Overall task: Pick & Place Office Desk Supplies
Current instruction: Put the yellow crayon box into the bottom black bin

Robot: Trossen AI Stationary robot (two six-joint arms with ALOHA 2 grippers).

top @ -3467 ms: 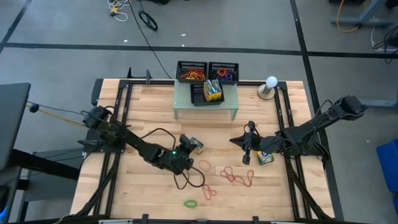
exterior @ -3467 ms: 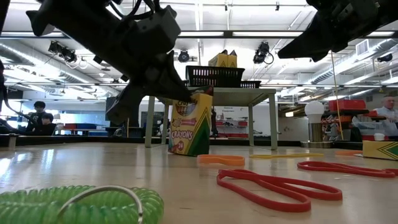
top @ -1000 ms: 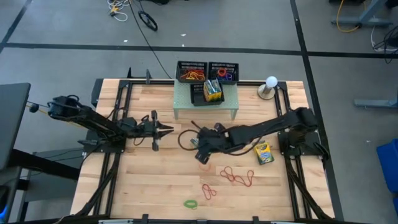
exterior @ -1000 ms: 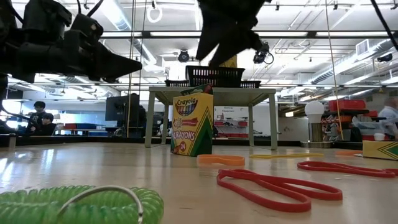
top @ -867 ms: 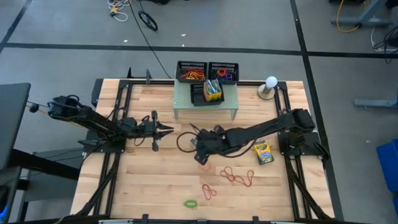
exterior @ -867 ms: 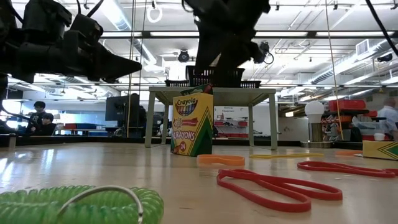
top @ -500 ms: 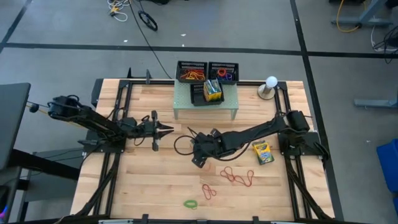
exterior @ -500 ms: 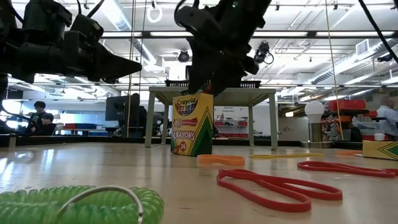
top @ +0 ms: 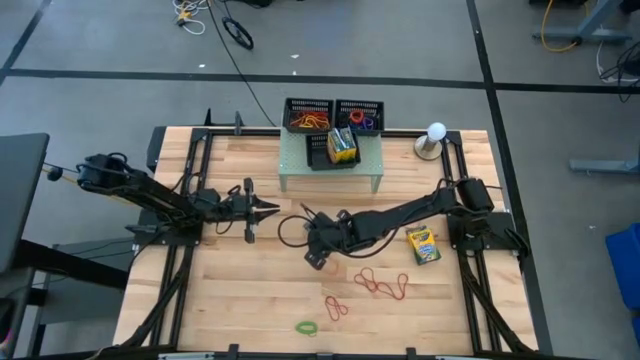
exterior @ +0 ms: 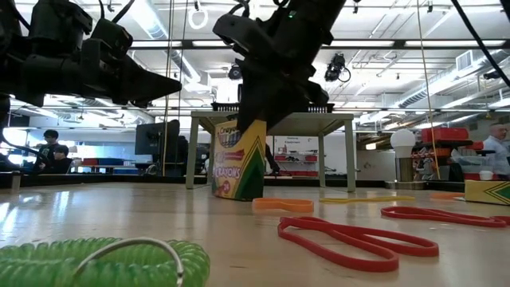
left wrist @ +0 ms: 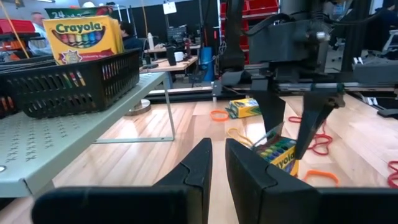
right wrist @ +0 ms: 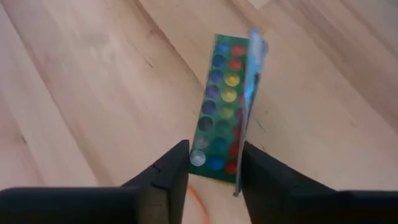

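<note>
The crayon box [exterior: 237,159] stands mid-table, upright on its base with its open top [right wrist: 225,121] facing up; you are looking at the target of the present grasp. The right end effector [exterior: 267,96] has its two fingers [left wrist: 271,115] straddling the box's upper end, one on each side; they are near the cardboard, yet you cannot tell whether they clamp it. The vertical approach probably suits the box's narrow width. A second crayon box [top: 424,244] lies flat to the right near the right arm's base, and more stand in the black mesh tray [top: 332,150] on the pale green riser [top: 330,172] at the far side, which is likely the destination. Loose rubber bands [top: 382,284] lie on the table's [top: 240,290] near side, a green coil [exterior: 96,263] nearest the low camera. The left end effector [top: 262,209] waits to the left, fingers nearly together, holding nothing.
</note>
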